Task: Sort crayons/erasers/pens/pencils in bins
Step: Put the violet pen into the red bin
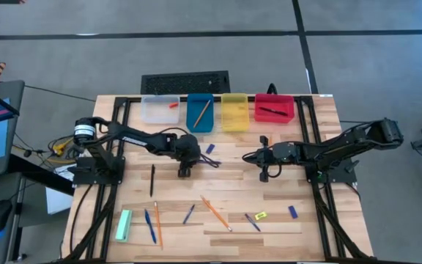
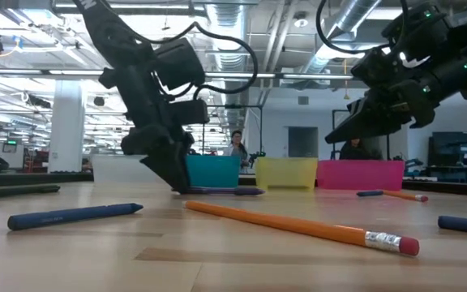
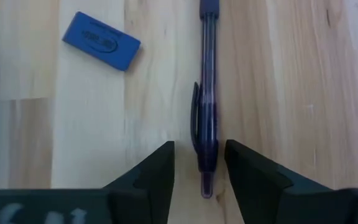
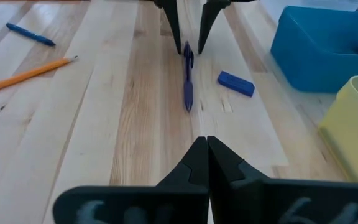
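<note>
While the left gripper [image 3: 201, 163] is lowered to the table [image 1: 313, 220] just in front of the blue bin [image 1: 200, 117], its fingers [image 3: 154, 174] are held narrowly apart on either side of one end of a dark blue pen [image 3: 207, 112], not yet closed on it. The pen is laid lengthwise in line with the gap, so the fingers are evidently set to pinch its barrel. A blue eraser [image 3: 101, 42] is seen just beside the pen, on the side nearer the blue bin, and is left untouched.

The right gripper [image 4: 207, 155] is held above the table in front of the yellow bin [image 1: 234, 111] and red bin [image 1: 274, 108], its fingers pressed together on nothing; it is judged to be waiting.

Beside the blue bin, the clear bin [image 1: 160, 108] is seen with a small red piece in it, the blue bin with a pencil, the red bin with a dark pen. Further from the blue bin, toward the table's near edge, pencils [image 1: 215, 213], pens and erasers are scattered, still to be sorted.
</note>
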You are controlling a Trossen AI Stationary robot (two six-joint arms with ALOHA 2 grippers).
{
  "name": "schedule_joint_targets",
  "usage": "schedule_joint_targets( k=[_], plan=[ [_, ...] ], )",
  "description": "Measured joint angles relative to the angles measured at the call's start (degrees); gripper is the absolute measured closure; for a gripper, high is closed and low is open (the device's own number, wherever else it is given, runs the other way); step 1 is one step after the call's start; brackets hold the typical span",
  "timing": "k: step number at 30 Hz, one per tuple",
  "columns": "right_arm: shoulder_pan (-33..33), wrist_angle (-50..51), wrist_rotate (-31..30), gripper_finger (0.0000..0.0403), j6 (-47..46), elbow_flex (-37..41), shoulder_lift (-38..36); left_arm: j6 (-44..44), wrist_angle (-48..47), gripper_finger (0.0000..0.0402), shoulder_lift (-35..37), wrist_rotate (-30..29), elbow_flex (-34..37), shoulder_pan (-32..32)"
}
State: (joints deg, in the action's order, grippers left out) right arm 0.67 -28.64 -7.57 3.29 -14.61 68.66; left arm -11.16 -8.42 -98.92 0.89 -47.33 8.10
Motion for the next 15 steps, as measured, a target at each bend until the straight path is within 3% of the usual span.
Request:
schedule_joint_targets(
  k=[9, 15],
  plan=[
    [0.0, -0.1, 0.0, 0.0393, 0.0, 0.0, 0.0, -0.9, 0.4, 0.0282, -1.0, 0.4, 0.0, 0.0],
    [0.1, -0.1, 0.0, 0.0393, 0.1, 0.0, 0.0, -1.8, 0.1, 0.0314, -1.0, 0.5, 0.0, -0.1]
  ],
)
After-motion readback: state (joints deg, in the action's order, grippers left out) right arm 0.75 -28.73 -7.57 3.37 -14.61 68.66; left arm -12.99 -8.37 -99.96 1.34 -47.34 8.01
